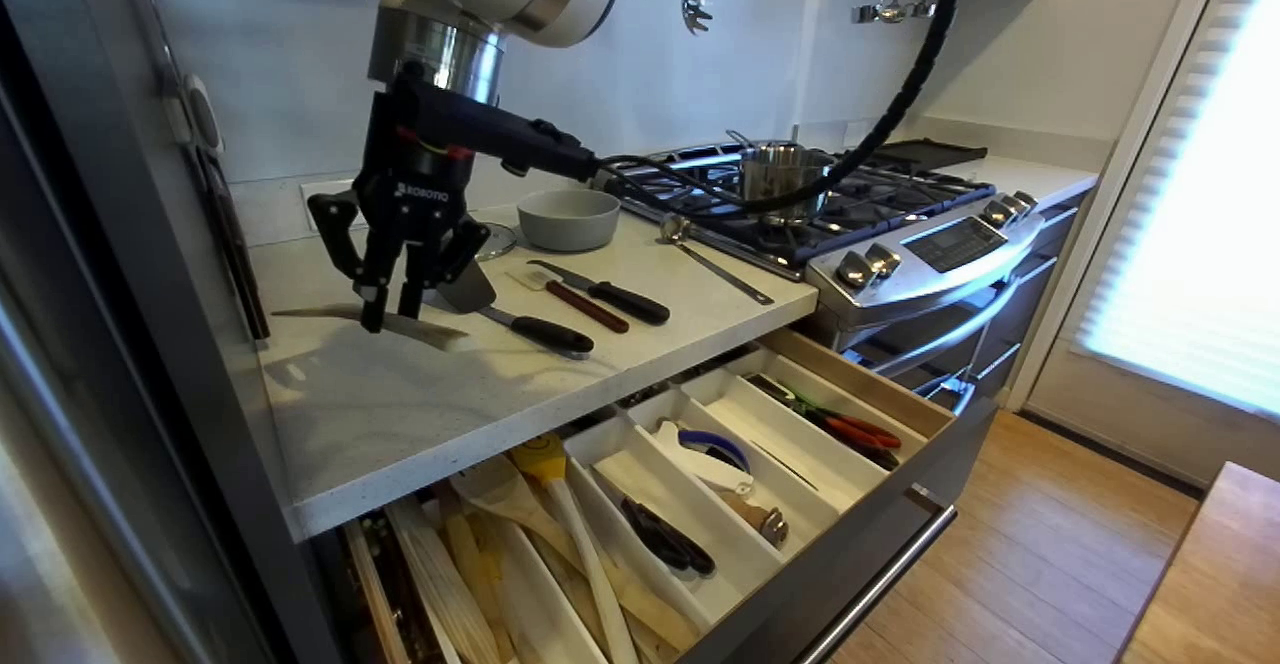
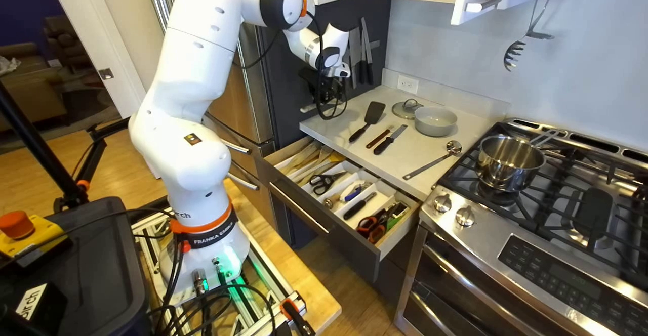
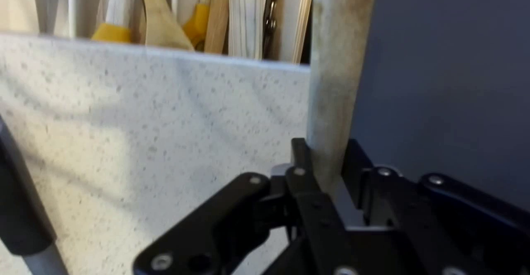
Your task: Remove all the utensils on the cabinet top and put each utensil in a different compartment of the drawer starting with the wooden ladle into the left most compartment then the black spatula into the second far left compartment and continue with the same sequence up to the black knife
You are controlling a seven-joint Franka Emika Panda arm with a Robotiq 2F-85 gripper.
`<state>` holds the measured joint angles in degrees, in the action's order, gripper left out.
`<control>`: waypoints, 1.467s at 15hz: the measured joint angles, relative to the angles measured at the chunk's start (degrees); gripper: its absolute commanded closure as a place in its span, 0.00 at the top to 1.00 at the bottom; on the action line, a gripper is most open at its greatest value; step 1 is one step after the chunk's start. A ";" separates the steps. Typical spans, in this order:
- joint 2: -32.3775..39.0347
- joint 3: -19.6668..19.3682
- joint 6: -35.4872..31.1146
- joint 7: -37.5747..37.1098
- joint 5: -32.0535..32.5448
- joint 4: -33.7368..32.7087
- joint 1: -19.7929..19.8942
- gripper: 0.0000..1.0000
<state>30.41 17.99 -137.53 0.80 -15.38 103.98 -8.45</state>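
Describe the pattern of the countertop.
The countertop is off-white, scattered with small grey specks; the wrist view shows it best.

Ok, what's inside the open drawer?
The drawer shows wooden utensils, black-handled scissors, a black-handled tool and red handles, among other things. The countertop covers the back, so whatever lies deeper can't be seen.

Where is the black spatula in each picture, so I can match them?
In an exterior view: the black spatula, left of centre, around mid-height.
In an exterior view: the black spatula, right of centre, above mid-height.
In the wrist view: part of the black spatula, at the lower left edge.
Shared landmark: the open drawer, along the wrist view's top.
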 measured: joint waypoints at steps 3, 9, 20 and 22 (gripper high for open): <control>-3.04 0.44 6.71 3.26 -4.79 3.51 1.84 0.06; -6.66 -0.48 17.19 10.04 -9.92 8.95 5.06 0.06; -13.46 -3.53 27.17 16.80 -12.15 16.69 5.59 0.06; -13.98 -4.10 29.79 17.56 -12.16 17.54 5.59 0.06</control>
<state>16.43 13.89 -107.74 18.35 -27.54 121.53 -2.86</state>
